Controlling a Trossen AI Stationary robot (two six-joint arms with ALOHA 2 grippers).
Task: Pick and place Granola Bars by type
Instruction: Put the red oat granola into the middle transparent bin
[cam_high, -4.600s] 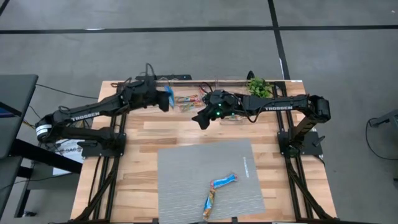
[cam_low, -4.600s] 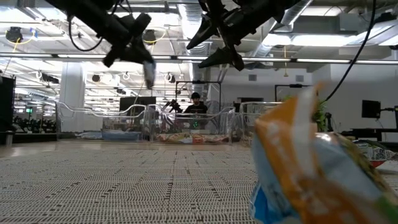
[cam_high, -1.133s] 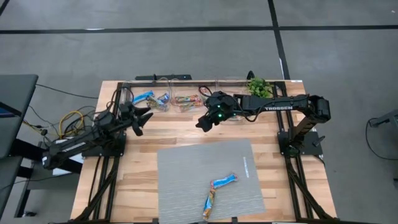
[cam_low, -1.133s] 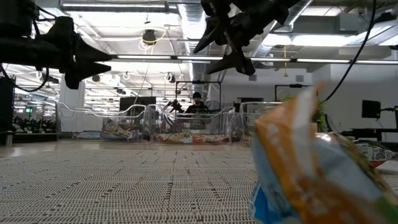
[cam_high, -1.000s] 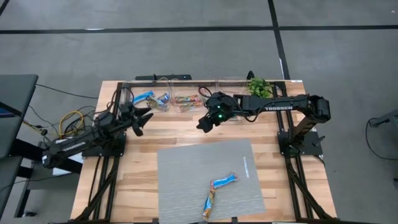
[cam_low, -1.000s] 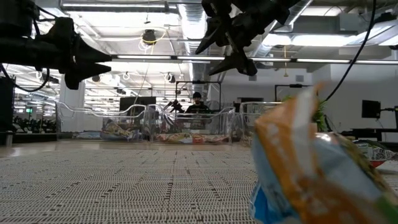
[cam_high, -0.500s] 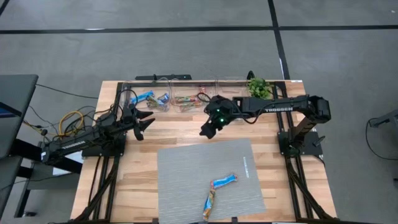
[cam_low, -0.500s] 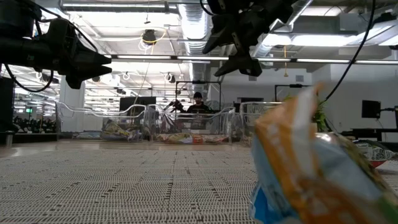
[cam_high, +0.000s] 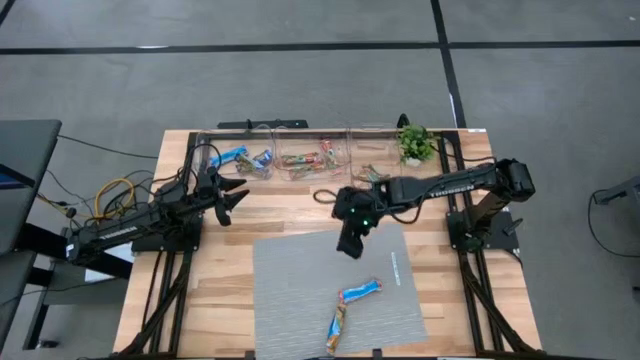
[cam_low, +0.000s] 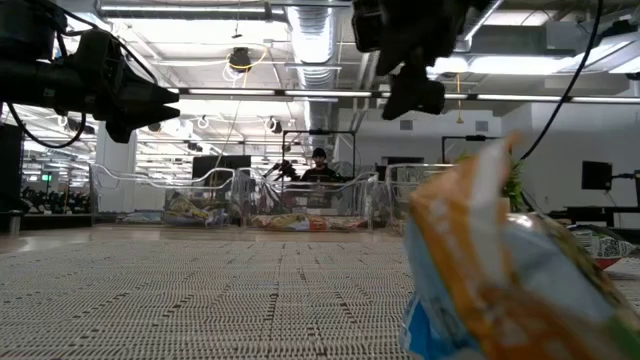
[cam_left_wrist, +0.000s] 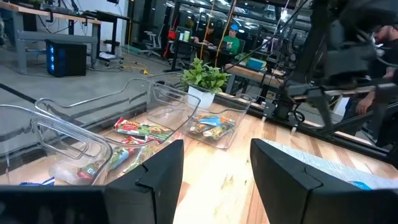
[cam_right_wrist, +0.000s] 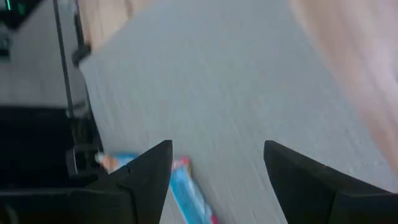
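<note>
Two Granola Bars lie on the grey mat (cam_high: 300, 270): a bright blue one (cam_high: 360, 292) and an orange-brown one (cam_high: 335, 325) nearer the front edge. Other bars lie in three clear bins at the far edge: blue ones (cam_high: 240, 157), orange-red ones (cam_high: 305, 160) and greenish ones (cam_high: 372, 173). My right gripper (cam_high: 350, 245) hangs open over the mat's far part, pointing down; its wrist view shows the blue bar (cam_right_wrist: 186, 186) beyond its fingers. At the table's left, my left gripper (cam_high: 240, 195) waits open and holds nothing.
A small green potted plant (cam_high: 413, 143) stands at the far right, beside the bins. The bins (cam_left_wrist: 205, 121) line the table's far edge. In the low view a bar (cam_low: 500, 270) fills the near right. Cables (cam_high: 115, 195) hang off the table's left side.
My right gripper has swung away from the bins toward the table's near edge, out over the mat's far part, and has tipped its fingers downward. It has stayed open. The bars on the mat have not moved.
</note>
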